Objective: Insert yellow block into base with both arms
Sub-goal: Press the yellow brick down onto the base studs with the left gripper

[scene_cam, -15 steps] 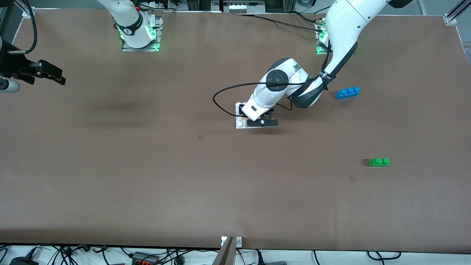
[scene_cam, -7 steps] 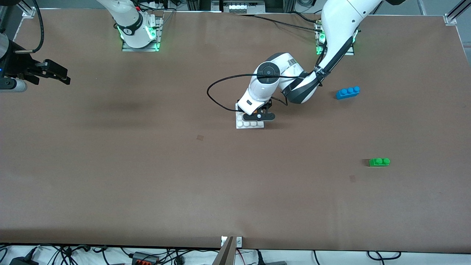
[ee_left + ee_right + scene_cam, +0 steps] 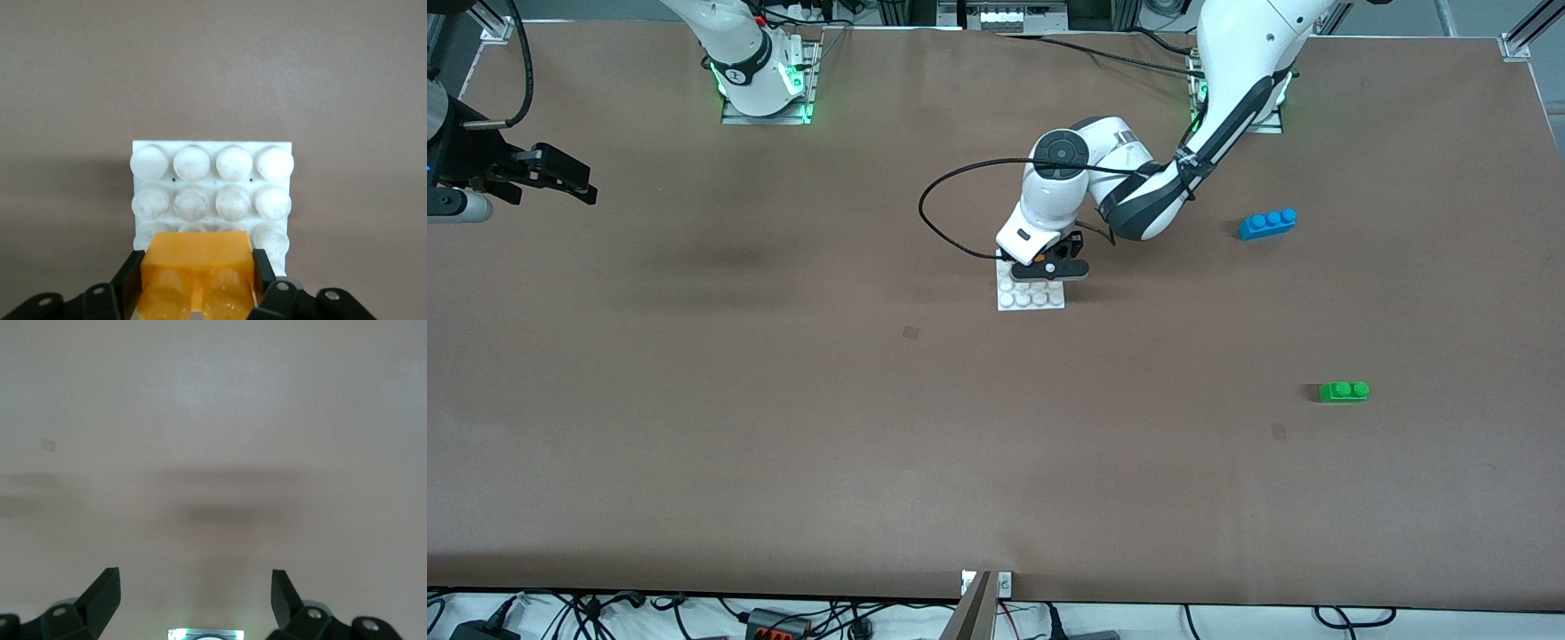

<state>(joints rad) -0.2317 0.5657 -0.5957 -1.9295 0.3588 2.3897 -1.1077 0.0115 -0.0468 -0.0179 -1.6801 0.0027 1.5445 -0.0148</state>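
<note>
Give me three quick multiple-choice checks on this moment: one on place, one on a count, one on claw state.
1. The left claw is over:
A. the base
B. the green brick
C. the blue brick

2. Studs on the blue brick:
A. two
B. three
C. four

3. The right claw is:
A. shut on a brick
B. open, with nothing in it
C. shut on a cable

Answers:
1 A, it hangs above the white plate.
2 B, three studs show.
3 B, its fingers stand apart over bare table; the left one holds the yellow block.
</note>
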